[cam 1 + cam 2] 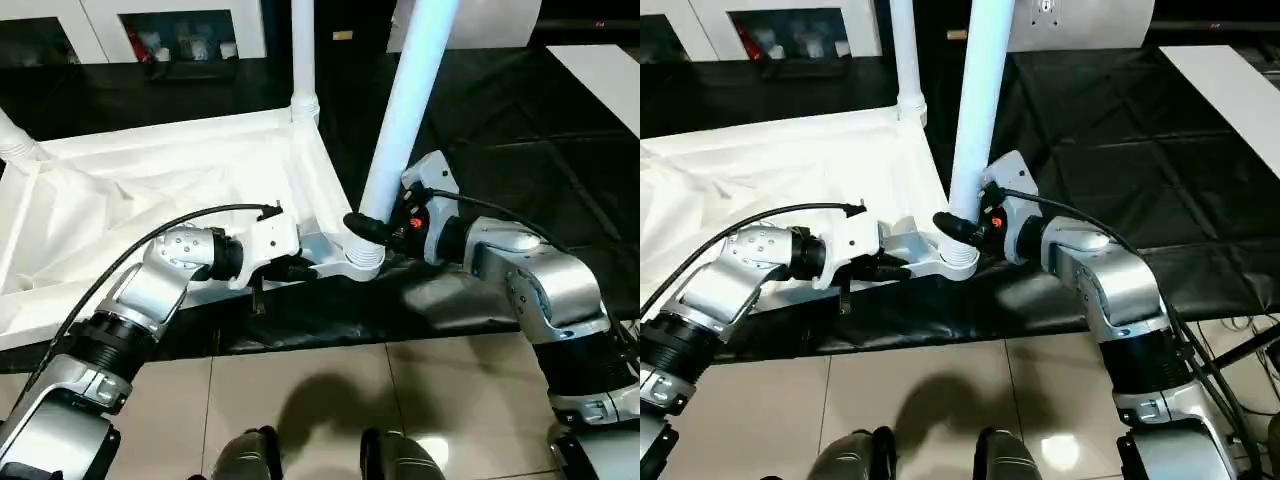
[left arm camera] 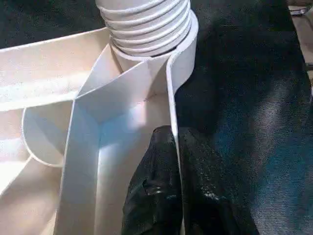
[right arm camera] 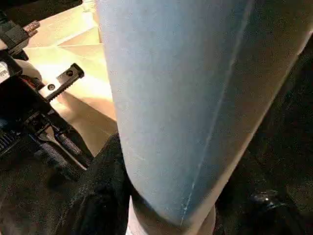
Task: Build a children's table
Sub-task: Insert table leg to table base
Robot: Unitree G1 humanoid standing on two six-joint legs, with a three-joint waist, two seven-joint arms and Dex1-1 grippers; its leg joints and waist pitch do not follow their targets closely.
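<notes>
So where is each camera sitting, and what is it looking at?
Left eye view: on the head, looking down at the table top, near leg and both silver forearms.
Right eye view: beside it, same scene.
Left wrist view: along the left gripper, pinching the top's rim.
Right wrist view: along the right gripper, clamped on the near leg.
Shared: that leg's ribbed base.

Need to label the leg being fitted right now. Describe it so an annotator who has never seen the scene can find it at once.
Start from the upside-down white table top on the black-covered work table. At its nearest corner socket, a long white leg rises toward the camera, with the right end effector shut on its base. Unlike the upright leg at the far corner, this one tilts to the right.
</notes>
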